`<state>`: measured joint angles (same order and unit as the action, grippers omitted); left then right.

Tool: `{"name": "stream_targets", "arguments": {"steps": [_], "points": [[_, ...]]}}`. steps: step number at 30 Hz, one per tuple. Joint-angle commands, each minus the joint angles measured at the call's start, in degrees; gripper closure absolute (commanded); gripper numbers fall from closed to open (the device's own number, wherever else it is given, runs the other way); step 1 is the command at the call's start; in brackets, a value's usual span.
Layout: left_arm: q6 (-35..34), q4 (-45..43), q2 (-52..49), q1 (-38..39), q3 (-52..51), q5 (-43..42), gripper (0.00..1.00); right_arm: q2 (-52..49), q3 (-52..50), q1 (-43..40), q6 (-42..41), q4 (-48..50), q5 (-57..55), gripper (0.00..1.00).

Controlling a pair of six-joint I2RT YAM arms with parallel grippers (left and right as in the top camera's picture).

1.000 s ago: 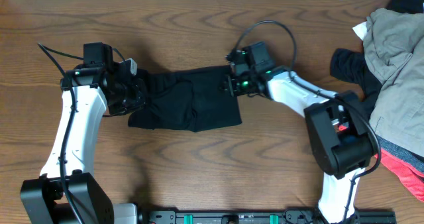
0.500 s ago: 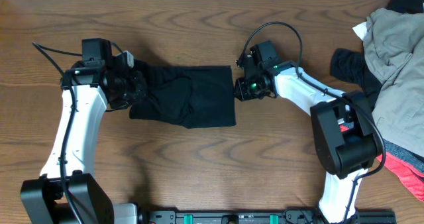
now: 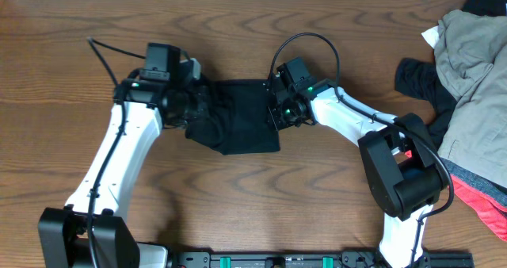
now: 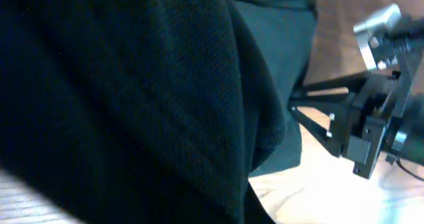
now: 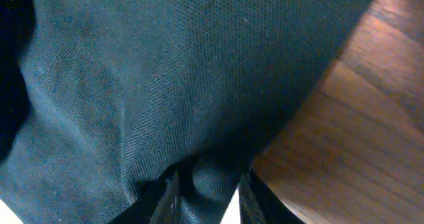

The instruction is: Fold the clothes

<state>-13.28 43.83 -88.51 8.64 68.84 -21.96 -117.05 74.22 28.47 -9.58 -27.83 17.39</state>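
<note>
Shirt position: The black shirt [image 3: 242,121] is found near the middle of the desk [image 3: 238,212], between the two arms, gathered into a compact, roughly rectangular bundle. No chest logo is seen.

Left jaws: The left gripper [image 3: 200,108] is set against the bundle's left edge. The left wrist view is filled by dark fabric hanging close to the lens and the fingers are not shown, but the jaws are judged to be closed.

Right jaws: The right gripper [image 3: 276,109] is set at the bundle's right edge. In the right wrist view a ridge of fabric is seen between the fingers [image 5: 173,192], but these jaws are judged to be partly open.

Done so far: The shirt is judged to be partly folded. No sleeves are seen spread out, and the cloth is doubled into layers.

Left on this shirt: The lower-left edge is uneven and rumpled. A squaring or final fold, then a release by both arms, is judged to be needed.

Other clothes: A khaki-grey garment [image 3: 475,70], a black garment [image 3: 413,82] and a coral-pink garment [image 3: 479,201] are heaped unfolded at the desk's right edge, well apart from the shirt.

Overall progress: The first garment is not yet finished, and most of the task is judged to be left.
</note>
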Motion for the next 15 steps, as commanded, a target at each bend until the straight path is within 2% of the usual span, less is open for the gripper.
{"name": "stream_targets", "arguments": {"steps": [1, 8, 10, 12, 15], "points": [[-0.17, -0.28, 1.07, 2.64, 2.19, 0.63, 0.94, -1.14, -0.83, 0.26, -1.14, -1.7, -1.92, 0.7], [-0.15, -1.97, 1.07, 6.78, 2.19, 1.05, 0.94, -1.14, -0.83, 0.33, -1.27, -2.67, -2.16, 0.69], [-0.15, -2.29, 1.05, 7.89, 2.19, 3.23, 0.94, -1.11, -0.81, 0.17, -2.58, -3.41, -2.47, 0.72], [-0.15, -2.56, 0.92, 8.96, 2.19, 5.7, 0.94, -0.74, -0.72, -0.33, -5.22, -5.6, -4.63, 0.75], [-0.15, -2.95, 0.72, 10.23, 2.19, 6.16, 0.94, 0.72, -0.72, -1.73, -7.1, -8.24, -8.94, 0.72]]}}
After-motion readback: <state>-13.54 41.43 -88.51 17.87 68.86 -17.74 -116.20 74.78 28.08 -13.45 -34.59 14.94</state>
